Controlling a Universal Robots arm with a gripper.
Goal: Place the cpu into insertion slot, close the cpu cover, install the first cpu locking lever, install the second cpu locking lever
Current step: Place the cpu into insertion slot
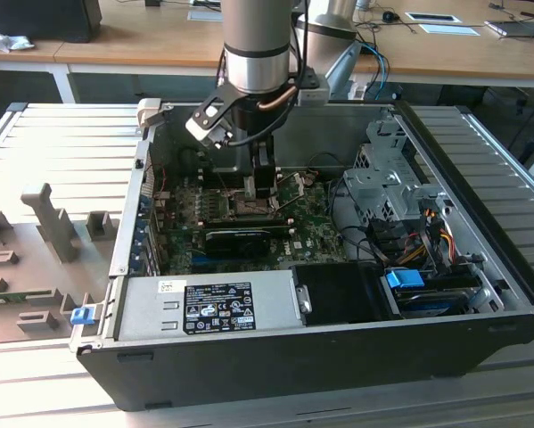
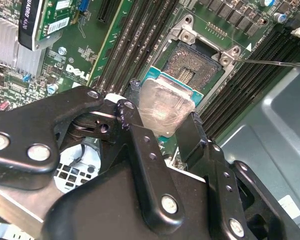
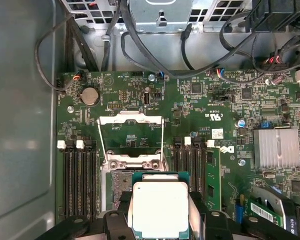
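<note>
- The claw (image 1: 262, 183) is seen low inside the open computer case (image 1: 249, 361) in the middle of the exterior view; the socket is seen there by the tip of the claw.
- In both wrist views the claw (image 2: 162, 114) (image 3: 160, 212) is clamped on the cpu (image 2: 165, 105) (image 3: 160, 207), one black finger on each of two opposite edges.
- One cpu is counted. It is held over the near edge of the insertion slot (image 2: 192, 67) (image 3: 118, 185); whether it touches the slot cannot be told.
- Part of the slot is covered by the chip and the fingers (image 2: 139, 145).
- The cpu cover (image 3: 131, 118) is seen swung open beyond the slot, with two thin metal rods (image 3: 100, 142) along its sides.
- Four white latch tabs (image 3: 61, 145) are counted on the green motherboard (image 3: 200, 105).
- A printed label (image 1: 217, 308) is carried by the grey power supply (image 1: 151, 308); stickers and white lettering are also seen on the board.
- Two blue clips (image 1: 405, 278) are counted in the exterior view.
- The case is carried by a ribbed metal bench (image 1: 61, 143).
</note>
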